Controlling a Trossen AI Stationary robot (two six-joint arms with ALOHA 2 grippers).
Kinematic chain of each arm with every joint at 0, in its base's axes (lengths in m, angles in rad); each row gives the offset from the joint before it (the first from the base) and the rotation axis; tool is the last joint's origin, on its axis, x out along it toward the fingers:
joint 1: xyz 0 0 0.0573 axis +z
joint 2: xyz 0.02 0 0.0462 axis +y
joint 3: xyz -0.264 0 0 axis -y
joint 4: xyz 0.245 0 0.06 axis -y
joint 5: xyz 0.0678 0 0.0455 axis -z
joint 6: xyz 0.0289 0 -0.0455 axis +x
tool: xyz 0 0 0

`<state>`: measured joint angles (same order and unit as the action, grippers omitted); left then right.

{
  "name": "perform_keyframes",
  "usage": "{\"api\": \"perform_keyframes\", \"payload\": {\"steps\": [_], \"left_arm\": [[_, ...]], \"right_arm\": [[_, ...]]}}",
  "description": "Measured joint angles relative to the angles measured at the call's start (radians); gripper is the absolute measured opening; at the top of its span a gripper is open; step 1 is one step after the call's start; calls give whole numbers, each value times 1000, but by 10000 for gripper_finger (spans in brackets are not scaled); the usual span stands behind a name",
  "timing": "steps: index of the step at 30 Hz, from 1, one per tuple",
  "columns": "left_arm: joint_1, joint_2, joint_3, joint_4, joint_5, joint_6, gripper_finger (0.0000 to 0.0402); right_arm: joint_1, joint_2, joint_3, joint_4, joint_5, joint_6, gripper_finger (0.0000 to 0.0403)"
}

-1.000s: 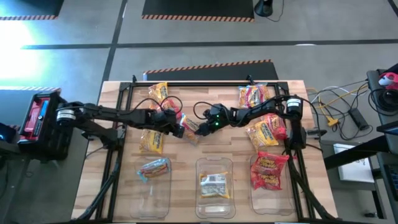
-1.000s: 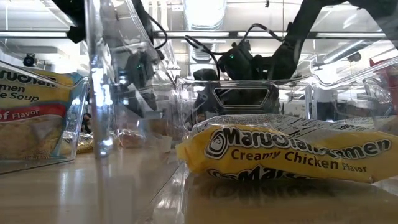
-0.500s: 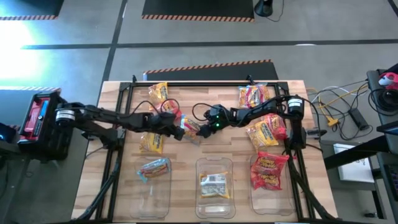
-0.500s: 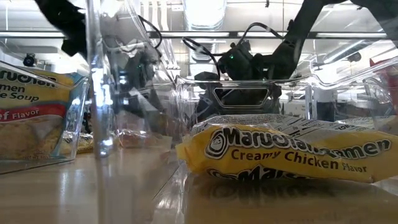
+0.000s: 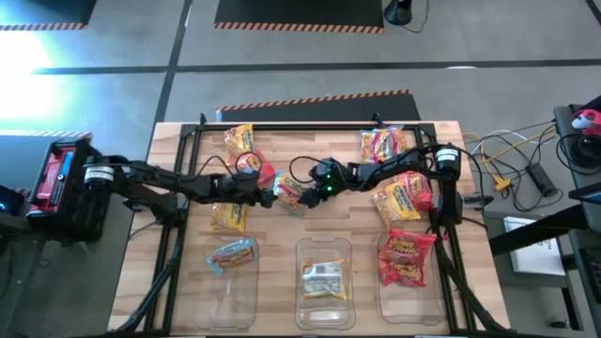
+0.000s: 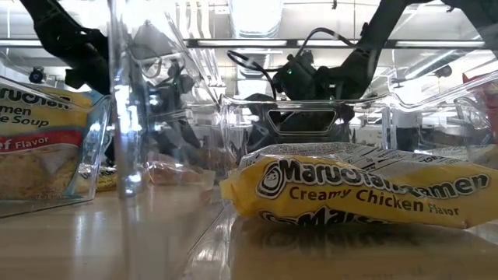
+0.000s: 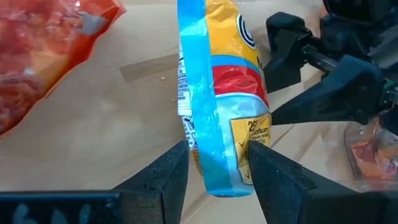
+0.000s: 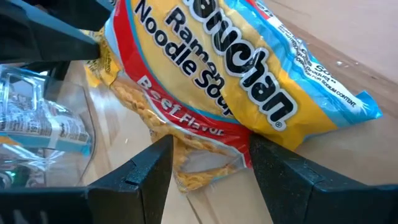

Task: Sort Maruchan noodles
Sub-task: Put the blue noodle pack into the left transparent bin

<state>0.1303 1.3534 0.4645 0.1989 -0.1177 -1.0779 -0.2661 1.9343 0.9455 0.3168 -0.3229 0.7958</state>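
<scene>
A slight lowering is the main change: over the last second both grippers have moved down a little with the beef packet (image 5: pixel 287 192), and neither has shifted much sideways. Both sets of fingers are clamped on that same packet, one at each end, at mid-table in the high view.

In the right wrist view the packet (image 8: pixel 230 87) reads "Ramen Noodle Soup" and "Beef Flavor", with part of the Maruchan name across its yellow face above a red band and blue edges. The left wrist view shows the same packet (image 7: pixel 221 106) edge-on between that arm's fingers (image 7: pixel 163 177) (a "25" is legible on a small yellow panel).

Along the near edge stand three clear bins. The left bin (image 5: pixel 232 282) holds a pale blue packet (image 5: pixel 232 253), which in the low view shows "Soup" and "Flavor". The middle bin (image 5: pixel 324 291) holds a yellow packet (image 6: pixel 358 190) marked "Maruchan Ramen, Creamy Chicken Flavor". The right bin (image 5: pixel 410 291) holds red packets (image 5: pixel 406 255). More loose packets lie at the table's far corners and beside each arm.
</scene>
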Motion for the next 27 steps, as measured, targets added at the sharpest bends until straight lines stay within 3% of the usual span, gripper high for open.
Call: {"api": "perform_keyframes", "payload": {"steps": [8,18,27], "left_arm": [[1,50,57,-1,3,24,152],[3,88,84,3,15,53,201],[6,87,96,-14,180,136,228]], "right_arm": [[0,0,0,-12,13,3,203],[-1,0,-1,-17,10,3,203],[-3,0,-2,-61,6,-61,203]]}}
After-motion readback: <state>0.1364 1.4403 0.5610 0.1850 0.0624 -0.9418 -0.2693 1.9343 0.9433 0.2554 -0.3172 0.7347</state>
